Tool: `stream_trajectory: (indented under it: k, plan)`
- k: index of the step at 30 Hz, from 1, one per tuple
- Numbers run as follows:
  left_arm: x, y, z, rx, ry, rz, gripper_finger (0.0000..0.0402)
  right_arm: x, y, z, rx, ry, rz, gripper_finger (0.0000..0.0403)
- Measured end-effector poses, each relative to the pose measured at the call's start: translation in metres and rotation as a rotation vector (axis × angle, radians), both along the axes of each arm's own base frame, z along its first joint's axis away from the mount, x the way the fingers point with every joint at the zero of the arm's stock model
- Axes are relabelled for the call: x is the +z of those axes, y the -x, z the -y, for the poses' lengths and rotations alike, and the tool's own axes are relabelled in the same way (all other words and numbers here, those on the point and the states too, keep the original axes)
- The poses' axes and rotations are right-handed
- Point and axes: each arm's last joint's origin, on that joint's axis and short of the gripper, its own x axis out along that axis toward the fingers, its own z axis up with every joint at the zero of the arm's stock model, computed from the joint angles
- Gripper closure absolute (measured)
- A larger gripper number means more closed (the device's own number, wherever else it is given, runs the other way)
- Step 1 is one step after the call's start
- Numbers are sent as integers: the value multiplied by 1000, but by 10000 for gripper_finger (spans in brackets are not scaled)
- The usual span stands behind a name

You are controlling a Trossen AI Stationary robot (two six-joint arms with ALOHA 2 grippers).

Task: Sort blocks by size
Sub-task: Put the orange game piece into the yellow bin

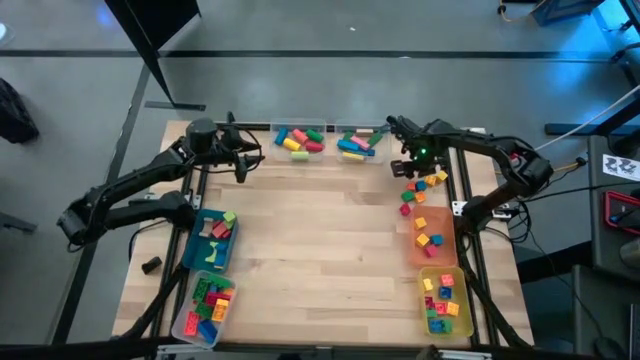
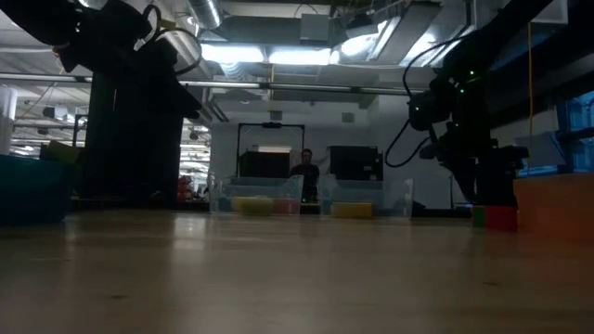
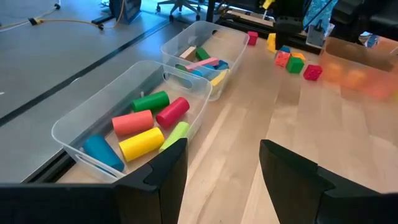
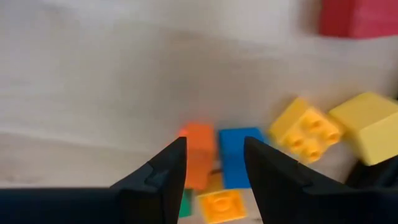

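**Right arm picking from the loose pile, back-right of table**

Nearest the overhead camera's bottom edge: two full bins at the table's front corners, clear bin (image 1: 203,307) front-left, yellow bin (image 1: 445,300) front-right, both holding mixed blocks. Blue bin (image 1: 210,241) sits along the left edge, orange bin (image 1: 433,238) along the right edge with a few small blocks in it. Two clear bins on the back edge hold longer pieces (image 3: 149,121).

Unsorted blocks (image 1: 422,189) lie scattered near the back-right corner, just behind the orange bin.

Right gripper (image 4: 214,163) hangs right over that pile, fingers spread, nothing between them. An orange block (image 4: 199,152) and a blue block (image 4: 236,155) lie side by side under the gap; a studded yellow block (image 4: 306,129) lies beside them. Wrist view is blurry, so I can't say whether the tips touch anything.

Left gripper (image 3: 222,163) waits at the back edge by the left clear bin, fingers spread, empty.

Step, as I read it: pick phase, lining up on one small block. Next move calls for centring on a single block, not straddling both, then descend, close, and carry to the bin matching its size.
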Motion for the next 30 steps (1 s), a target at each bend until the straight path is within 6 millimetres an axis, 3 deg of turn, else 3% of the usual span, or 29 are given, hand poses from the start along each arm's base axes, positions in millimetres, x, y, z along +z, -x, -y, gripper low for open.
stream_trajectory:
  k: [9,14,23,30]
  plan:
    - [0,0,0,0,0,0,217,0,-23,-27,37,31,-35,242]
    - [0,0,0,-3,-4,-3,217,0,-23,-35,12,80,-131,242]
    - [-1,0,0,-4,2,-12,217,-1,-25,-33,1,100,-109,242]
    - [-8,3,2,35,44,-80,217,-18,-15,-41,-30,70,-135,242]
